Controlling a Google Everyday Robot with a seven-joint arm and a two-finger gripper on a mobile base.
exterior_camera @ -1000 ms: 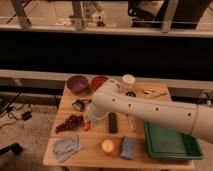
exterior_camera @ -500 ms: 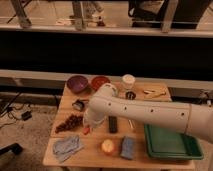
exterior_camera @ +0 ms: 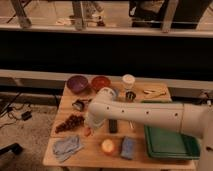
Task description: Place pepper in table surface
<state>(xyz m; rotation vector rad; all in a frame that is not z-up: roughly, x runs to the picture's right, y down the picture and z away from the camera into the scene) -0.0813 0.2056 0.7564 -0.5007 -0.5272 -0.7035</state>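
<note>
Since the earlier frame the white arm (exterior_camera: 150, 116) has moved a little further down, and its end now hangs over the front-left part of the counter (exterior_camera: 95, 156) beside the grapes; nothing else on the counter has shifted.

At the far left front lies a crumpled blue-grey cloth (exterior_camera: 66, 146); behind it sits the dark bunch of grapes (exterior_camera: 70, 122), and further back a small dark object (exterior_camera: 79, 104) and a purple bowl (exterior_camera: 77, 83). Just right of the grapes the gripper (exterior_camera: 91, 125) points down at the counter, its jaws closed; a slim red-orange pepper (exterior_camera: 88, 132) shows just below it, held in the jaws, at or very near the wood.

Behind the arm's end stands a red bowl (exterior_camera: 100, 82); right of the pepper a black remote (exterior_camera: 113, 125) lies lengthwise, partly under the arm; in front of it sits a yellow-red apple (exterior_camera: 108, 146), and just beside that a blue sponge (exterior_camera: 128, 147).

Toward the back stand a white cup (exterior_camera: 128, 81) and a small dark cup (exterior_camera: 130, 95); pale utensils (exterior_camera: 153, 92) lie at the back right corner; a green tray (exterior_camera: 170, 146) fills the front right, the arm crossing above it.
</note>
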